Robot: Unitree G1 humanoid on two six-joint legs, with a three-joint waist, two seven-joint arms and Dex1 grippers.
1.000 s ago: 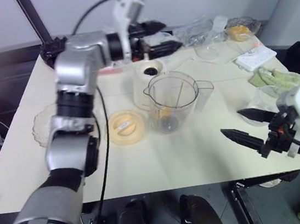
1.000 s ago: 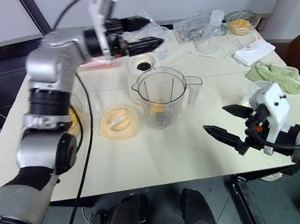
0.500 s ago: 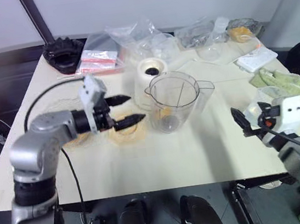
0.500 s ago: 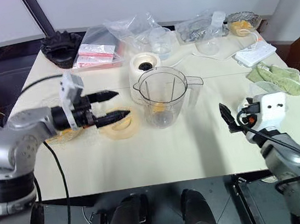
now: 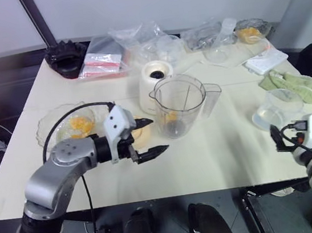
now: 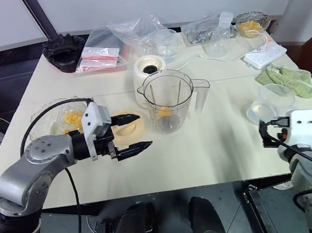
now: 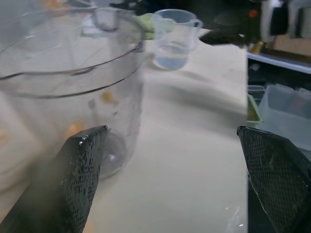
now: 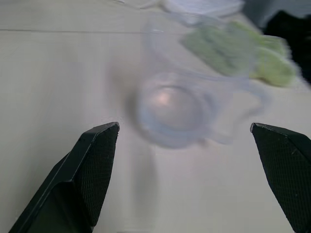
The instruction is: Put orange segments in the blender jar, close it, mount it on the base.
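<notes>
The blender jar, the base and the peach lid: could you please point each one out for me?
blender jar point(image 6: 169, 106): right eye view, clear side wall.
base point(image 6: 150, 68): right eye view, top socket.
peach lid point(image 6: 128, 129): right eye view, flat top.

L pincer point(image 5: 148, 136) open beside blender jar point(image 5: 180, 105).

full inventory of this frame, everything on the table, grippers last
blender jar: 1, clear, table centre, upright, no lid on
orange segments: a few, orange, inside the jar; more in the glass dish at left
base: 1, cream, just behind the jar
lid: 1, peach, flat beside the jar on its left
toothed ring: 1, black, far left corner
small jug: 1, clear, right side
cloth: 1, green, behind the jug
plastic bags: several, clear, along the back
left gripper: open, empty, over the lid
right gripper: open, empty, near the small jug
</notes>
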